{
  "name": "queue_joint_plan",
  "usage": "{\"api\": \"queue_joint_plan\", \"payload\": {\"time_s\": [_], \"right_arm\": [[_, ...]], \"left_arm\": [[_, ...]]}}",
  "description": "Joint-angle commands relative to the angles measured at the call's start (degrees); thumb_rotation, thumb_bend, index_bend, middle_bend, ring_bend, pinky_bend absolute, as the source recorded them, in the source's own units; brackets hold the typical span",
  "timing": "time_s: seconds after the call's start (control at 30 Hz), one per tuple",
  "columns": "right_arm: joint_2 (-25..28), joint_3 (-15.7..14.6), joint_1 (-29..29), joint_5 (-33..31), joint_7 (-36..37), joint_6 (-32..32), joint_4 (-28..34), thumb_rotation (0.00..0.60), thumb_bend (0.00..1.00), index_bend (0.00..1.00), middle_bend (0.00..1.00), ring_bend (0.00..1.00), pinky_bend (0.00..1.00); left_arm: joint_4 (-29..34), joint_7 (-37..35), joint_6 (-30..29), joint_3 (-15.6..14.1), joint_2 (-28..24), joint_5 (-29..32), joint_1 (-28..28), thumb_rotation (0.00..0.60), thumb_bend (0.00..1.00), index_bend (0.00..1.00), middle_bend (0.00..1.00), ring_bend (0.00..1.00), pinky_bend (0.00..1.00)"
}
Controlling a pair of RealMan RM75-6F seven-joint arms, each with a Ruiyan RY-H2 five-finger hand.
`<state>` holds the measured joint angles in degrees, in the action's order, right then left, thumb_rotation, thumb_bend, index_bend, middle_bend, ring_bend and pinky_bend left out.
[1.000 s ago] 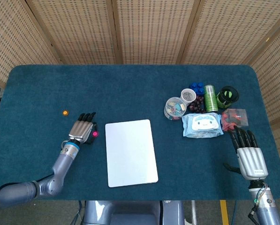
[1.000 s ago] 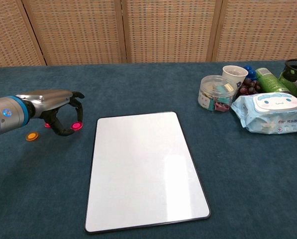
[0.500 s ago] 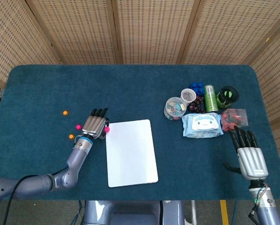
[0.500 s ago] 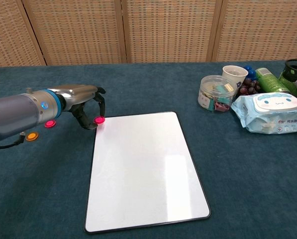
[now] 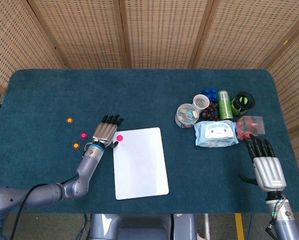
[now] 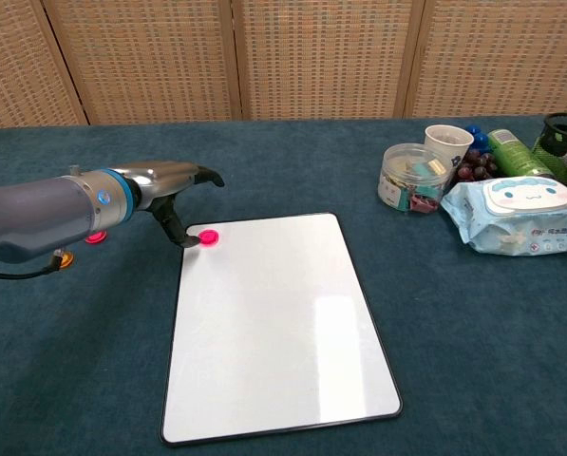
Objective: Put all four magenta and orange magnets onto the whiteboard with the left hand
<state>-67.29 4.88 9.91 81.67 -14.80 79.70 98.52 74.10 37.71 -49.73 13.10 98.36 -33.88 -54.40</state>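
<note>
The whiteboard (image 5: 141, 167) (image 6: 274, 332) lies flat in the middle of the blue table. One magenta magnet (image 5: 119, 137) (image 6: 207, 237) sits on its top left corner. My left hand (image 5: 106, 133) (image 6: 174, 190) hovers just left of that magnet, fingers lifted and spread, thumb tip beside it, holding nothing. Left of the hand lie a magenta magnet (image 5: 83, 135) (image 6: 95, 237) and two orange magnets (image 5: 76, 145) (image 5: 69, 120); one orange magnet (image 6: 63, 256) peeks out behind my forearm in the chest view. My right hand (image 5: 266, 167) hovers open over the table's right front.
At the right stand a wipes pack (image 5: 216, 133) (image 6: 520, 217), a clear jar (image 5: 187, 115) (image 6: 406, 179), a paper cup (image 5: 201, 102) (image 6: 447, 144), a green can (image 5: 225, 104), a black mesh holder (image 5: 243, 102) and a red packet (image 5: 250, 125).
My left hand carried the magenta magnet rightward from the table onto the whiteboard's top left corner and let go, its fingers now lifted. The right hand has not moved.
</note>
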Motion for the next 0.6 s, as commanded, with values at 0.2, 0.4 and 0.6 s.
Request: {"api": "queue_joint_plan", "payload": {"time_s": [0.2,0.4,0.6], "right_arm": [[0.0,-0.05,0.01,-0.07,-0.11,-0.04,0.12,0.6,0.14,0.0,0.0,0.0,0.0],[0.02,-0.12,0.02,0.05,-0.29,0.01,0.24,0.6,0.14,0.0,0.0,0.0,0.0],[-0.05,-0.14,-0.04,-0.02,-0.53,0.15,0.4,0.6,0.14,0.0,0.0,0.0,0.0]], "left_arm": [[6.56,-3.66,-3.27,-3.22,-8.95,-3.69,5.24,0.6,0.36,0.35,0.0,0.0,0.0],[5.03,-8.25,-2.91,-4.77,-12.47,-5.16,8.77,0.6,0.37,0.41,0.0,0.0,0.0],[0.67,-12.49,0.14,-4.99,-12.63,-5.9,10.17,0.6,0.36,0.41,0.0,0.0,0.0]]}}
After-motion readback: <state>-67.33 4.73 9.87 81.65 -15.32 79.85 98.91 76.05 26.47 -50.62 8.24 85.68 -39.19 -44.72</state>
